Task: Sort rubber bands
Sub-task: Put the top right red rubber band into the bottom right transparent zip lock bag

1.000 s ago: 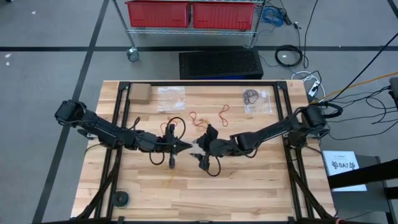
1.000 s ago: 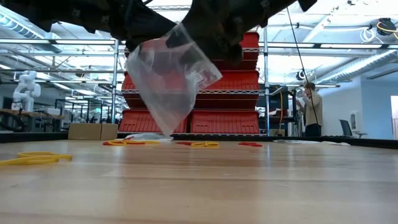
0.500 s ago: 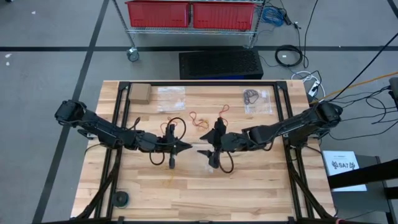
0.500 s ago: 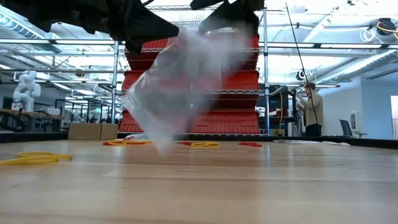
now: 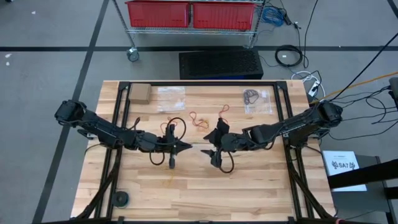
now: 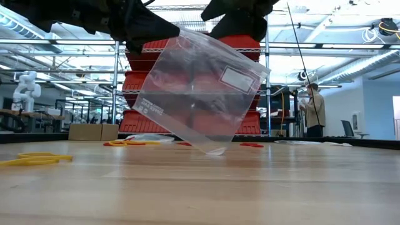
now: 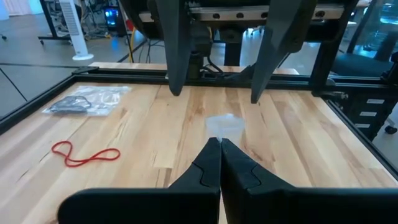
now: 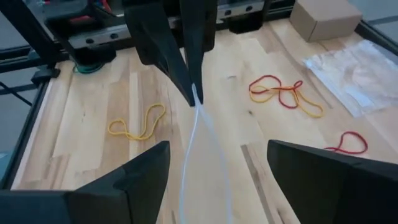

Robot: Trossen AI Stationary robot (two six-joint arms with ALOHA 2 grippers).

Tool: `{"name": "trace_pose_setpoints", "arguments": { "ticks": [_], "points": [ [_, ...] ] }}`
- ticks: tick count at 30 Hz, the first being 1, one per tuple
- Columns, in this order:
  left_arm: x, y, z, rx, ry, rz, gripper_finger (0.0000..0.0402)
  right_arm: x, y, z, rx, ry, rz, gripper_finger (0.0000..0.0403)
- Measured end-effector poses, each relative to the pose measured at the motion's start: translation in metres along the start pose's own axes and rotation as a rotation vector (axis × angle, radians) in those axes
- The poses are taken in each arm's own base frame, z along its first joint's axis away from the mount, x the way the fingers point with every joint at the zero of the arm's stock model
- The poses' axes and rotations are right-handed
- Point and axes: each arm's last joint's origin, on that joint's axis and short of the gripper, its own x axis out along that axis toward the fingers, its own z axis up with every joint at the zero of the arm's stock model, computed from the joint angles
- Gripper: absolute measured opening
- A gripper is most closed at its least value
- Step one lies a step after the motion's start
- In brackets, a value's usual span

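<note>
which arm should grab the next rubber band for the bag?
Right. The right gripper is open and free; the left gripper is shut on the clear bag. Red bands lie near.

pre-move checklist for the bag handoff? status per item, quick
1. Left gripper shut on the clear bag: ok, its fingers pinch one corner and the bag hangs from it.
2. Right gripper open: ok, fingers spread either side of the bag's edge, not gripping it.
3. Bag off the table: not ok, in the low view its lowest corner looks to touch the wood.
4. Bag mouth open for loading: cannot tell.
5. Rubber bands within sight: ok, a yellow band and a red and yellow cluster lie loose on the table.
6. Bag contents: looks empty, no band visible through the plastic.
</note>
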Motion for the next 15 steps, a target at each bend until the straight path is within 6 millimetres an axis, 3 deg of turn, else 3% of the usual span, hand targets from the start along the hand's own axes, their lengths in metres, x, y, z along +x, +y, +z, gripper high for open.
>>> {"name": "trace_pose_setpoints", "arguments": {
  "ticks": [8,15],
  "points": [
    [0.0,0.0,0.0,0.0,0.002,0.0,0.0,-0.006,-0.004,-0.004,-0.025,0.057,-0.043,0.0261],
    [0.0,0.0,-0.001,0.003,0.008,0.0,0.0,-0.037,-0.032,-0.002,0.082,0.09,-0.301,0.0261]
  ]
}}
